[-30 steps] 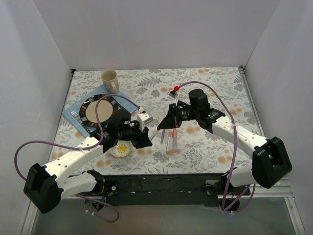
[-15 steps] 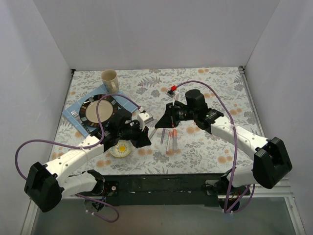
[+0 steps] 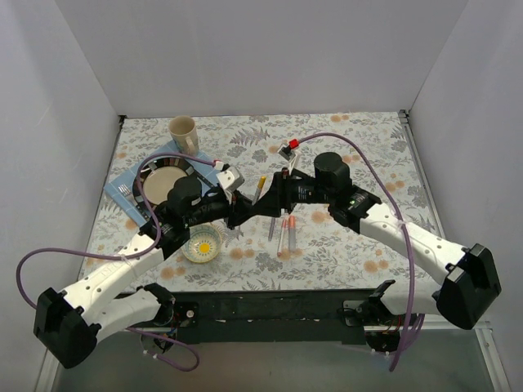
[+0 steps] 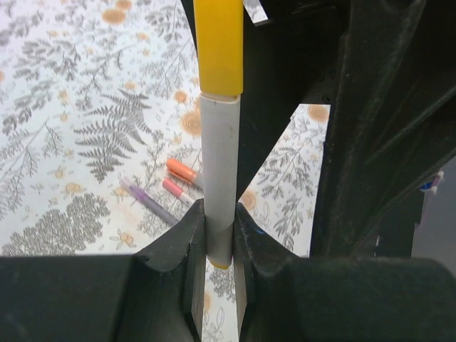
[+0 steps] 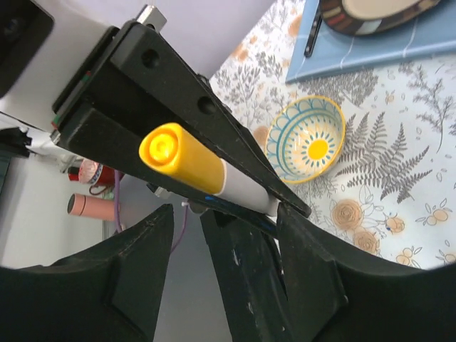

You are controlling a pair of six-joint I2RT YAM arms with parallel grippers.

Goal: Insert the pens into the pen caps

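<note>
Since a second ago the left arm [image 3: 122, 265] has swung in toward the middle of the floral worktop [image 3: 359, 147], and the right tool [image 5: 187, 228] has spread its fingers, which were closed before. Both tools now meet above the centre of the worktop. On the left side lie a blue mat [image 3: 122, 192] with a dark-rimmed plate [image 3: 159, 180] on it, a patterned bowl [image 3: 203, 243] near the front edge, and a cup [image 3: 183, 135] toward the back. The left tool [image 4: 219, 235] is clamped on the tail end of the yellow pen [image 4: 219, 178], holding it off the surface. The right tool's fingers stand apart just beside the pen's capped end, gripping nothing. Three other pens [image 3: 292, 231] lie side by side on the worktop below the tools. A yellow cap [image 4: 219, 43] sits on the far end of the held pen.
</note>
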